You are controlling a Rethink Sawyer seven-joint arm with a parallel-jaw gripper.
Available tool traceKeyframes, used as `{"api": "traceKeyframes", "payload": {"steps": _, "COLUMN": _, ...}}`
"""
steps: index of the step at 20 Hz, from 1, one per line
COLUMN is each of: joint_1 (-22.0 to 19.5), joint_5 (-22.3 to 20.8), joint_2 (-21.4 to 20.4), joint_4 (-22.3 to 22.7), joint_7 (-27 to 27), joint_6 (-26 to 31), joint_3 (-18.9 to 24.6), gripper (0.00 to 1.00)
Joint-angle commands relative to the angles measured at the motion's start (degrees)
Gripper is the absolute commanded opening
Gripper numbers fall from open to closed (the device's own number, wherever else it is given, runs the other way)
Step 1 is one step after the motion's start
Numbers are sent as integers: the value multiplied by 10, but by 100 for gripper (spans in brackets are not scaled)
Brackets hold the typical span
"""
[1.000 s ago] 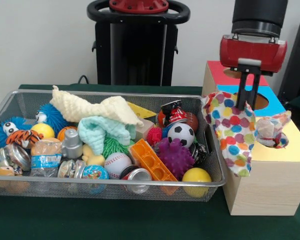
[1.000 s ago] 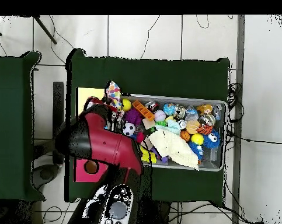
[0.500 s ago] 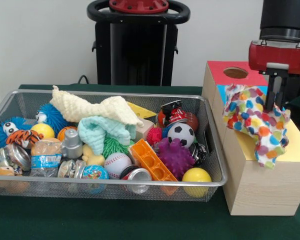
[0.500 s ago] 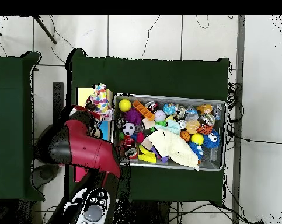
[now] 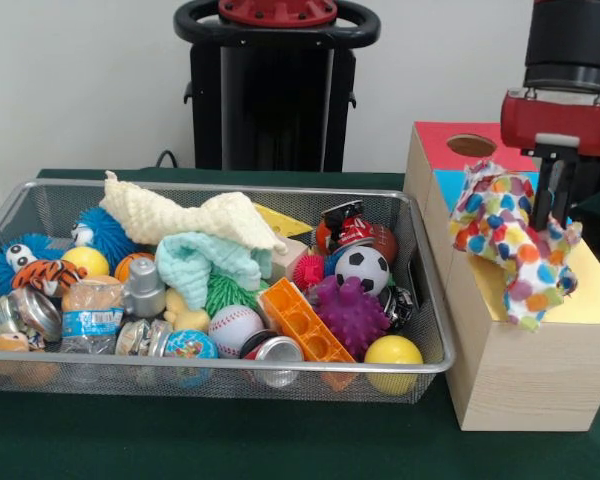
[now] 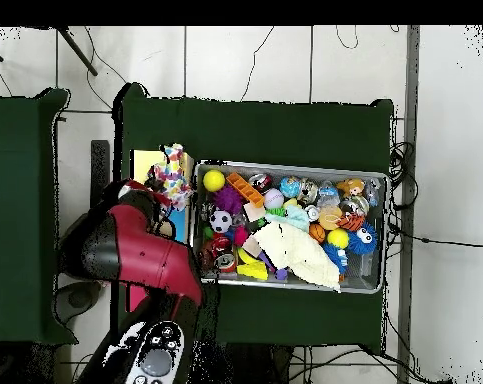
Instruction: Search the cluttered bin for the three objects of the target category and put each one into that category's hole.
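Note:
My gripper (image 5: 550,222) is shut on a polka-dot cloth (image 5: 505,240), which hangs over the yellow top of the wooden hole box (image 5: 540,360) to the right of the bin. From overhead the polka-dot cloth (image 6: 171,168) shows at the box's yellow end, beside the red arm (image 6: 135,250). In the wire bin (image 5: 40,205) a cream cloth (image 5: 195,218) lies on top of the pile and a mint cloth (image 5: 208,262) is just under it. The box has a red section with a round hole (image 5: 471,146) at the far end.
The bin holds several balls, cans, a purple spiky ball (image 5: 352,315), an orange block (image 5: 302,322), a soccer ball (image 5: 362,268) and a tiger toy (image 5: 46,273). The bin's right wall stands close against the box. Green tabletop (image 5: 230,440) lies in front.
The gripper carried the polka-dot cloth rightward from the bin's edge to over the box's yellow section, then sank slightly; the cloth now bunches on the box top.

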Motion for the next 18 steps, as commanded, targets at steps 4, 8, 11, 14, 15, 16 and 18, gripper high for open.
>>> {"api": "traceKeyframes", "payload": {"steps": 4, "joint_1": -32, "joint_5": 53, "joint_2": 79, "joint_4": -24, "joint_7": 153, "joint_6": -23, "joint_3": 70, "gripper": 0}}
{"api": "traceKeyframes", "payload": {"steps": 8, "joint_1": -26, "joint_5": 71, "joint_2": 90, "joint_4": -31, "joint_7": 157, "joint_6": -14, "joint_3": 71, "gripper": 0}}
{"api": "traceKeyframes", "payload": {"steps": 11, "joint_1": -15, "joint_5": 87, "joint_2": 93, "joint_4": -32, "joint_7": 159, "joint_6": -3, "joint_3": 61, "gripper": 0}}
{"api": "traceKeyframes", "payload": {"steps": 14, "joint_1": -1, "joint_5": 99, "joint_2": 92, "joint_4": -33, "joint_7": 159, "joint_6": 15, "joint_3": 45, "gripper": 0}}
{"api": "traceKeyframes", "payload": {"steps": 15, "joint_1": 7, "joint_5": 106, "joint_2": 94, "joint_4": -35, "joint_7": 162, "joint_6": 24, "joint_3": 36, "gripper": 0}}
{"api": "traceKeyframes", "payload": {"steps": 16, "joint_1": 14, "joint_5": 112, "joint_2": 95, "joint_4": -37, "joint_7": 165, "joint_6": 32, "joint_3": 27, "gripper": 0}}
{"api": "traceKeyframes", "payload": {"steps": 18, "joint_1": 34, "joint_5": 123, "joint_2": 100, "joint_4": -49, "joint_7": 172, "joint_6": 55, "joint_3": 2, "gripper": 0}}
